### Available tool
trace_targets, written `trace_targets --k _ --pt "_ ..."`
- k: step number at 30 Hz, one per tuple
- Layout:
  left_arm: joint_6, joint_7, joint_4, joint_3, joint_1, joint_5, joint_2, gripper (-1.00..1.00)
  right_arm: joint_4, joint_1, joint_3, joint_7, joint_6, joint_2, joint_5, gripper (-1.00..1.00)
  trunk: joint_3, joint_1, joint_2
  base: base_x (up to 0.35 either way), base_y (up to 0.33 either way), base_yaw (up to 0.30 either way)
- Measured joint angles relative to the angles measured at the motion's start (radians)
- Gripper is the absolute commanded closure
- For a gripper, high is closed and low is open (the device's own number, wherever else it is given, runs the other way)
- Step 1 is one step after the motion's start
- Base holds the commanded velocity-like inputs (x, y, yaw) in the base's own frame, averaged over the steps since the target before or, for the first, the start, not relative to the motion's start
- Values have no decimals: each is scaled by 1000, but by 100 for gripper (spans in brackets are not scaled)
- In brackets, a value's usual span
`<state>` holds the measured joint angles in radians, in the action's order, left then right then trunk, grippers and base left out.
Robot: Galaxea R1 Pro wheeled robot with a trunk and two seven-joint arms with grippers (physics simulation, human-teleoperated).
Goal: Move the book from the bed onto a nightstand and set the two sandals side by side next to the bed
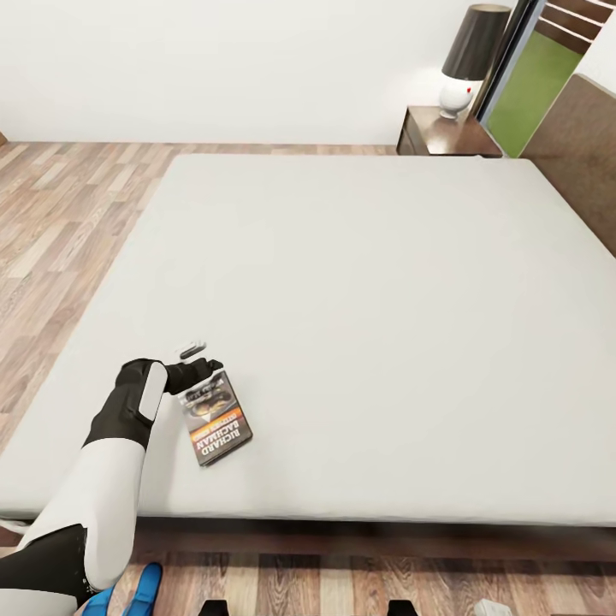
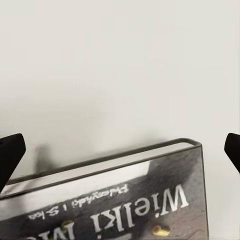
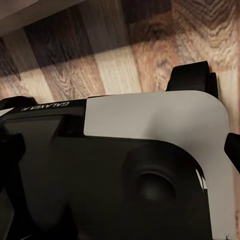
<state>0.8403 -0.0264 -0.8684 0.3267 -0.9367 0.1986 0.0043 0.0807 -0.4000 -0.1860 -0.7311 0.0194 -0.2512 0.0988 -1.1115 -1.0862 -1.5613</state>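
Observation:
The book [image 1: 219, 421] lies flat near the front left corner of the bed [image 1: 368, 282], its dark cover with the orange band facing up. My left gripper [image 1: 199, 370] is open and hovers low over the book's far end. In the left wrist view its fingertips [image 2: 11, 150] stand wide apart on either side of the book [image 2: 125, 200], with the gripper [image 2: 120, 150] not touching it. On the floor before the bed, part of a blue sandal [image 1: 151, 585] shows beside my left arm. My right gripper [image 3: 120, 150] is open above my own base. The nightstand [image 1: 447, 133] stands at the bed's far right corner.
A lamp [image 1: 469, 60] with a dark shade stands on the nightstand. The brown headboard [image 1: 582, 162] runs along the bed's right side, with a dark-framed window [image 1: 535, 77] behind it. Wood-plank floor [image 1: 60, 231] lies left of the bed. My white and black base [image 3: 150, 165] sits under the right wrist.

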Motion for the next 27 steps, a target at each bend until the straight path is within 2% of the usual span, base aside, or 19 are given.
trace_targets --k 7,27 --pt "5 4 -21 0 0 -11 0 -100 0 0 0 0 0 0 0 -100 -22 -27 -49 0 0 0" --pt "0 -2 -22 2 0 -2 0 -100 0 0 0 0 0 0 0 -100 -22 -27 -49 -8 0 0"
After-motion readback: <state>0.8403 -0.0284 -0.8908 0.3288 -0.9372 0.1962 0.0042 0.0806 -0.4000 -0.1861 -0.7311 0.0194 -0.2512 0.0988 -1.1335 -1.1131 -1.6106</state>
